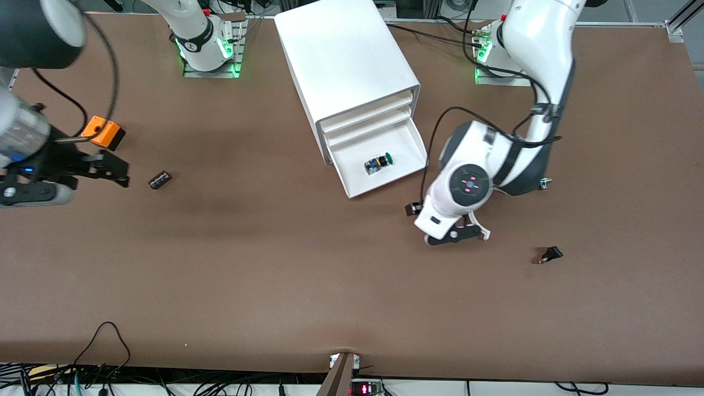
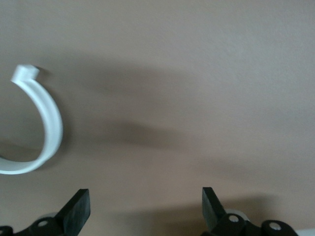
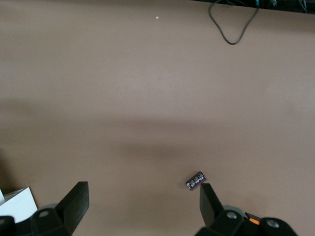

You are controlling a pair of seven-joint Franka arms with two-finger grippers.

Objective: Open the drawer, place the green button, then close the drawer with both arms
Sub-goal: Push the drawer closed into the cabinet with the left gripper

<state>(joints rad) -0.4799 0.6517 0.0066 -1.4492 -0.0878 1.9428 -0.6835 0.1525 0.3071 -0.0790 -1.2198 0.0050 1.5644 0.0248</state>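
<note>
The white cabinet (image 1: pixel 341 55) stands in the middle of the table, toward the arms' bases. Its lowest drawer (image 1: pixel 388 182) is pulled out. The button (image 1: pixel 378 163) lies on its side in the drawer, green cap toward the left arm's end. My left gripper (image 1: pixel 459 235) hovers over bare table, beside the drawer's front corner; it is open and empty in the left wrist view (image 2: pixel 146 209). My right gripper (image 1: pixel 118 170) is open and empty over the table at the right arm's end, beside a small dark part (image 1: pixel 159 180); the right wrist view (image 3: pixel 144 206) shows only table between its fingers.
An orange cube (image 1: pixel 102 132) lies beside the right gripper. The small dark part also shows in the right wrist view (image 3: pixel 196 180). A small black part with a reddish tip (image 1: pixel 550 255) lies toward the left arm's end. Cables run along the table's near edge.
</note>
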